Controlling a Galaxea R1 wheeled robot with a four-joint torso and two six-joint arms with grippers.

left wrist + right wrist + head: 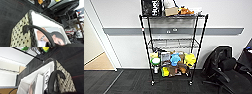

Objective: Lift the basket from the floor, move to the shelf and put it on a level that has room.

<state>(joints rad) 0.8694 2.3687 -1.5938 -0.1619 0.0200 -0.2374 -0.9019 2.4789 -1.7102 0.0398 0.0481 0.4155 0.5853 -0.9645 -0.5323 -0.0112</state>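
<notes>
The basket hangs close under both wrists, with cream woven-mesh sides and a dark rim. A magazine cover with a person's photo lies inside it. One dark handle arches up into my left gripper. On the other side of the basket, the second handle rises into my right gripper. Dark carpet floor lies below the basket. The black wire shelf stands straight ahead against the wall. Its level second from top is bare wire.
The top tier holds a black bag, a small box and other items. The low tier is packed with colourful goods. A black office chair stands to the right of the shelf. A doorway with tan wooden floor opens at left.
</notes>
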